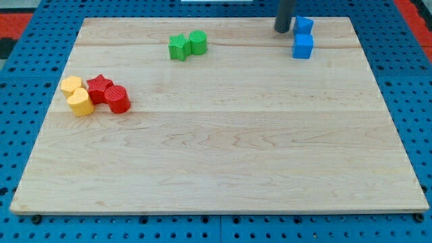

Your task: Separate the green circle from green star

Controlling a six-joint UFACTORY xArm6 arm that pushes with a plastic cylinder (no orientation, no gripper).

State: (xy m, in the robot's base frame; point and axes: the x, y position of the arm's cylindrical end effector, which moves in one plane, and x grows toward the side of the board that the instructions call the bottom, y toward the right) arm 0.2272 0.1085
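Note:
The green star [179, 47] and the green circle [198, 42] sit touching each other near the view's top, left of centre, star on the left, circle on the right. My tip [282, 30] is at the view's top right, just left of the upper blue block [304, 25]. It is far to the right of the green pair and touches neither of them.
The wooden board [216, 169] lies on a blue pegboard. A blue cube [302, 46] sits below the upper blue block. At the view's left are a red star [99, 87], a red cylinder [117, 99] and two yellow blocks [71, 84] [80, 102].

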